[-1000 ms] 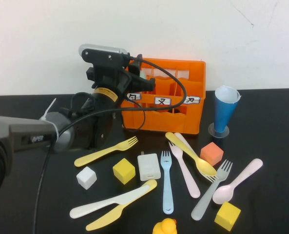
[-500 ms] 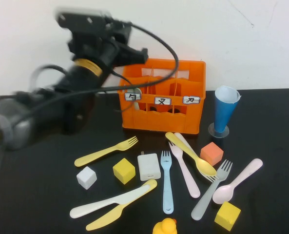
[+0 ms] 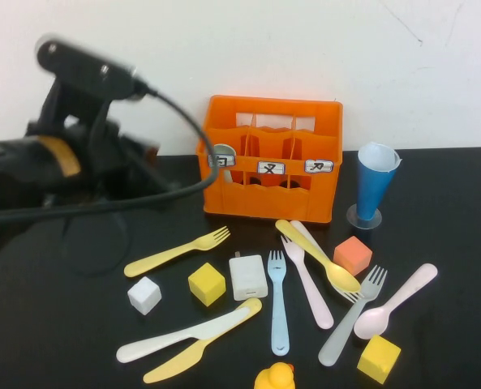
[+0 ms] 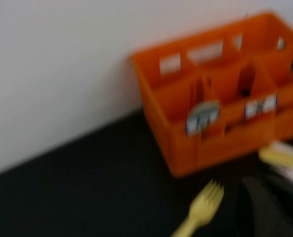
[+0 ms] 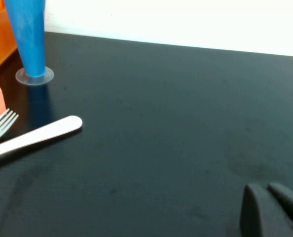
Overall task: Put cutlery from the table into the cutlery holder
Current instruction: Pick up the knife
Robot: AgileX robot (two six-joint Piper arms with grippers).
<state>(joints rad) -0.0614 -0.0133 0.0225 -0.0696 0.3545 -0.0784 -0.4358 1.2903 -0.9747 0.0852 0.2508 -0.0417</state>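
Left pincer (image 3: 147, 154), grip state indeterminable, hangs above the black worktop (image 3: 53, 324) beside the orange slotted plastic crate (image 3: 272, 166). Right pincer (image 5: 272, 210) rests closed, empty, well apart. Judged between picks; nearest below is the yellow plastic fork (image 3: 178, 250), requiring descent.

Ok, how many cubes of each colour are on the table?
Yellow cubes: 2
White cube: 1
Orange cube: 1
Total: 4
The left hand is near the crate. The right hand is low over the table, right of the blue cup.
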